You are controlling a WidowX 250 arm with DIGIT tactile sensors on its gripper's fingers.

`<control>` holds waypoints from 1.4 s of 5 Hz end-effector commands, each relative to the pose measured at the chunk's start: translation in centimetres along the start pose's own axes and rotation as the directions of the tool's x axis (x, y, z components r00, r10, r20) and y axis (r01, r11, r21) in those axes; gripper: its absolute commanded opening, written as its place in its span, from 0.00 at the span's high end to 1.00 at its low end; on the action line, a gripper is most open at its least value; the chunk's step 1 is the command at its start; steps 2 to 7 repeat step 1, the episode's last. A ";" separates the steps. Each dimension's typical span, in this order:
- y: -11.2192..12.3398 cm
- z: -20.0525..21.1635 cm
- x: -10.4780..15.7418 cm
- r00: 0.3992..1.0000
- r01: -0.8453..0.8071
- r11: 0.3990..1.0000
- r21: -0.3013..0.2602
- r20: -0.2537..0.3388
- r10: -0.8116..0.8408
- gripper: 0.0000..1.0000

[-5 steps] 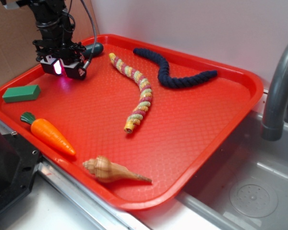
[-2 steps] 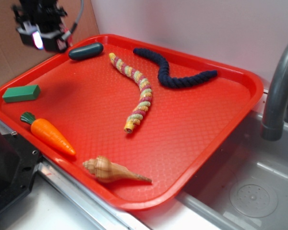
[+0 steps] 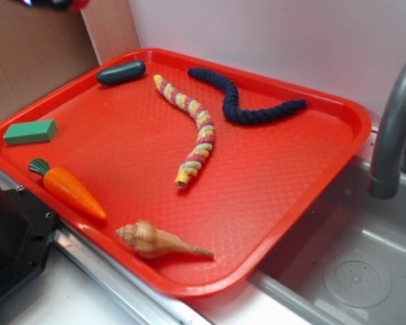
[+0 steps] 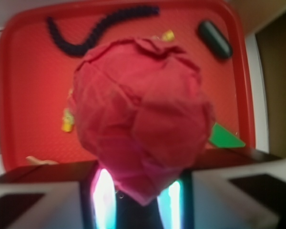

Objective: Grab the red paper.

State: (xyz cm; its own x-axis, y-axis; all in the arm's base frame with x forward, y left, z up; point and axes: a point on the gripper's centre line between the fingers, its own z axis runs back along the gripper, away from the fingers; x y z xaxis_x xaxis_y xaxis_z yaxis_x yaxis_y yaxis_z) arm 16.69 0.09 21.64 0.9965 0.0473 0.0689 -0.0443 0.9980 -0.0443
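Wrist view is filled by the red paper [image 4: 140,119], which is clamped at its lower end in the pincer [image 4: 138,193] and is carried high above the tray [image 4: 31,90], with nothing left between pincer and paper.

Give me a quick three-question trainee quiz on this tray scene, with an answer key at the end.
1. True or false: the red paper lies on the tray.
2. Which sits nearest the tray's front edge: A) green block B) shell C) navy rope?
3. Fill in: the striped rope lies between the navy rope and the ____.

Key:
1. False; in the wrist view it is up off the tray, filling the frame just ahead of the gripper.
2. B.
3. Carrot.
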 end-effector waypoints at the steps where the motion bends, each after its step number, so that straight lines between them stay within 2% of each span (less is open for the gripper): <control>1: 0.6 -1.8 0.4 1.000 -0.010 0.999 0.037 -0.005 0.010 1.00; 7: 0.6 -1.8 0.4 1.000 -0.010 0.999 0.037 -0.005 0.010 1.00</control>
